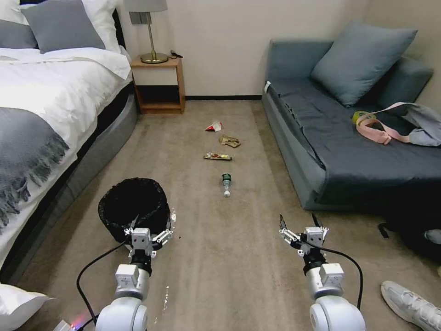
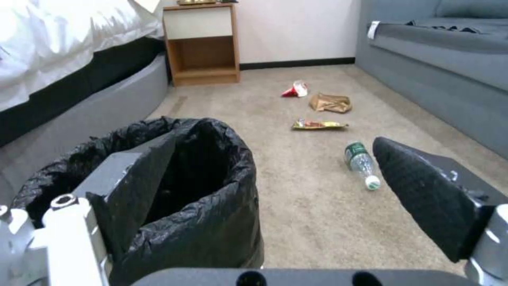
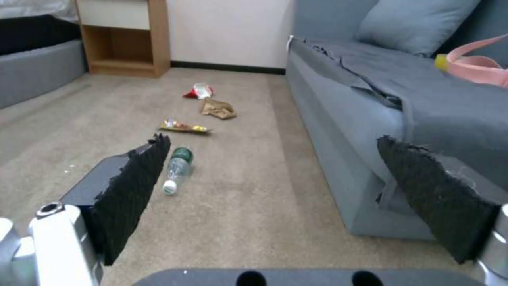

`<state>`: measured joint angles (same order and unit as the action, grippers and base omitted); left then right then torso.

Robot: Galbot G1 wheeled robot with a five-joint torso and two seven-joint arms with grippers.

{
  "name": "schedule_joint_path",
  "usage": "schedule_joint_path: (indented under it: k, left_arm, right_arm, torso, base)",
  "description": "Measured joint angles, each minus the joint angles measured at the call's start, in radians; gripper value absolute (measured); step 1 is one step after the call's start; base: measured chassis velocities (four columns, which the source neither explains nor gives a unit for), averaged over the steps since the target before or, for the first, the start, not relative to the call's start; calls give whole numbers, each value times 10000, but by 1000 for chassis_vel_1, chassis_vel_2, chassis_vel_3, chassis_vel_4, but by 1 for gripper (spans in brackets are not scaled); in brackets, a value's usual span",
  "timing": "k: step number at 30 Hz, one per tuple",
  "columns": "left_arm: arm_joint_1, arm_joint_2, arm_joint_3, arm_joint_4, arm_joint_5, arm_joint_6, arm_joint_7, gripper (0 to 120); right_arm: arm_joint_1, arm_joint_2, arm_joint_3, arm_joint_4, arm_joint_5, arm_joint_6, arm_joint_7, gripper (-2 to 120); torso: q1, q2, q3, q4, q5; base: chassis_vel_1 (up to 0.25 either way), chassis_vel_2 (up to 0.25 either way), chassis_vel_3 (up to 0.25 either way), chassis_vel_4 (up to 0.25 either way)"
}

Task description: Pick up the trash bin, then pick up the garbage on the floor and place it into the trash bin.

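Note:
The trash bin [image 1: 133, 204], wrapped in a crinkled black bag, stands upright on the carpet near the bed. My left gripper [image 1: 152, 219] is open at its near right rim, and in the left wrist view one finger [image 2: 132, 186] overlaps the bin [image 2: 212, 222]. The garbage lies in a line further on: a clear bottle [image 1: 226, 182], a gold-brown wrapper [image 1: 217, 156], crumpled tan paper [image 1: 229, 141] and a red-and-white wrapper [image 1: 214, 126]. My right gripper [image 1: 298, 220] hangs open and holds nothing, a little short of the bottle [image 3: 177, 169].
A bed [image 1: 46, 101] runs along the left and a grey sofa [image 1: 349, 151] along the right, with a carpet lane between them. A wooden nightstand [image 1: 158, 85] stands at the far wall. A person's shoe [image 1: 411, 303] rests at the bottom right.

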<state>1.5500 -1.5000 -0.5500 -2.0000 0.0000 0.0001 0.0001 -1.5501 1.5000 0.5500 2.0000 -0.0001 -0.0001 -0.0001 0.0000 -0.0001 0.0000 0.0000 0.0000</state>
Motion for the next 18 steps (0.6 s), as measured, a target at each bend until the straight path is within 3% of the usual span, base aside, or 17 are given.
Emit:
schedule_joint_path:
  k: [18]
  left_arm:
    - [0,0,0,0,0,0,0,100]
  right_arm:
    - [0,0,0,0,0,0,0,100]
  torso:
    - [0,0,0,0,0]
  base:
    - [0,0,0,0]
